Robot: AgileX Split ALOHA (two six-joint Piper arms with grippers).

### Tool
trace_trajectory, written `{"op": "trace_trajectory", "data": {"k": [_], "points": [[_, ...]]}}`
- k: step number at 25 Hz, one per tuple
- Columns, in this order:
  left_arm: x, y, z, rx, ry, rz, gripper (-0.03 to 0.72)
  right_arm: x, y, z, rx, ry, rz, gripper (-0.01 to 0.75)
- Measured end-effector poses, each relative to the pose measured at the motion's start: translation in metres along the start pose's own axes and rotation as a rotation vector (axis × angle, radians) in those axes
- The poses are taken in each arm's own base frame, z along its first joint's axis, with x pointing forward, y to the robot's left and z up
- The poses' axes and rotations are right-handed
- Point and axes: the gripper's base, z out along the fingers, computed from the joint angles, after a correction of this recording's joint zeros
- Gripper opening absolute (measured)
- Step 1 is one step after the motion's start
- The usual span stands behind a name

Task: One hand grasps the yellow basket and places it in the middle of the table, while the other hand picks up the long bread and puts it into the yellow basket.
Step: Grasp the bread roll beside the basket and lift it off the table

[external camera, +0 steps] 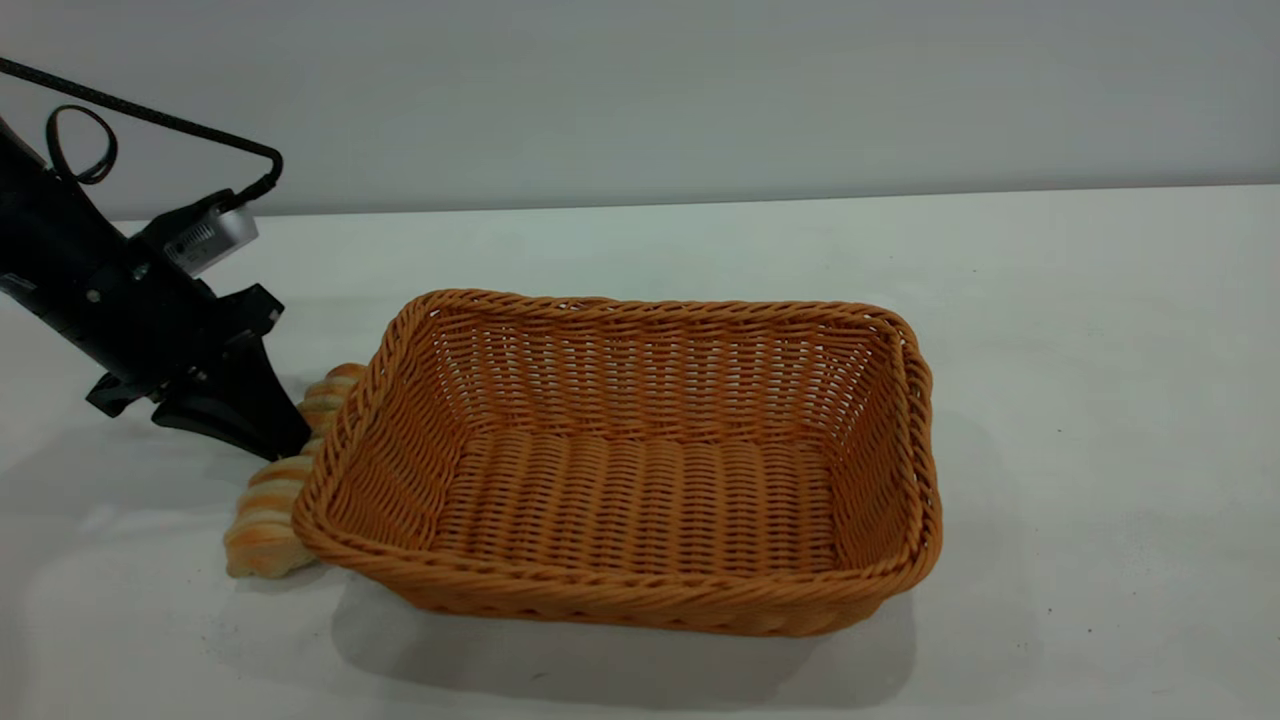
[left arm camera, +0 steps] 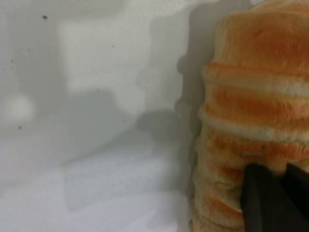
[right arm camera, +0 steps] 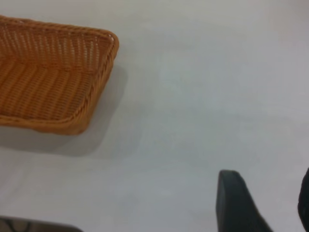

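The table (external camera: 1050, 330) carries the yellow basket (external camera: 640, 590) and, beside it, the long bread (external camera: 265, 525).

Long bread (external camera: 268, 520) left of yellow basket (external camera: 640, 610) (touching it).

One basket (external camera: 640, 590) stands on the one table (external camera: 1100, 400). One bread (external camera: 265, 525) lies beside it. Two grippers show: the left (external camera: 285, 440) in the exterior view, the right (right arm camera: 263, 205) only in its wrist view.

The yellow basket (external camera: 640, 470) hid part of the long bread (external camera: 268, 520). The left gripper (external camera: 285, 440) covered its middle; whether the fingers gripped was unclear.
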Motion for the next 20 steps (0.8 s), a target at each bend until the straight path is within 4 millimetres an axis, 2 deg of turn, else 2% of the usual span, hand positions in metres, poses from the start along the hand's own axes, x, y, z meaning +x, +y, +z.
{"op": "trace_trajectory", "data": {"k": [4, 12, 20], "points": [[0.000, 0.000, 0.000, -0.002, 0.001, 0.002, 0.014, 0.002, 0.000, 0.000, 0.001, 0.019, 0.000, 0.356], [0.000, -0.001, -0.001, -0.001, 0.000, 0.005, 0.005, 0.002, 0.000, 0.000, 0.001, 0.019, 0.002, 0.344], [-0.007, -0.017, -0.032, -0.034, -0.058, 0.070, 0.005, 0.002, 0.000, 0.000, 0.001, 0.019, 0.003, 0.342]]}}
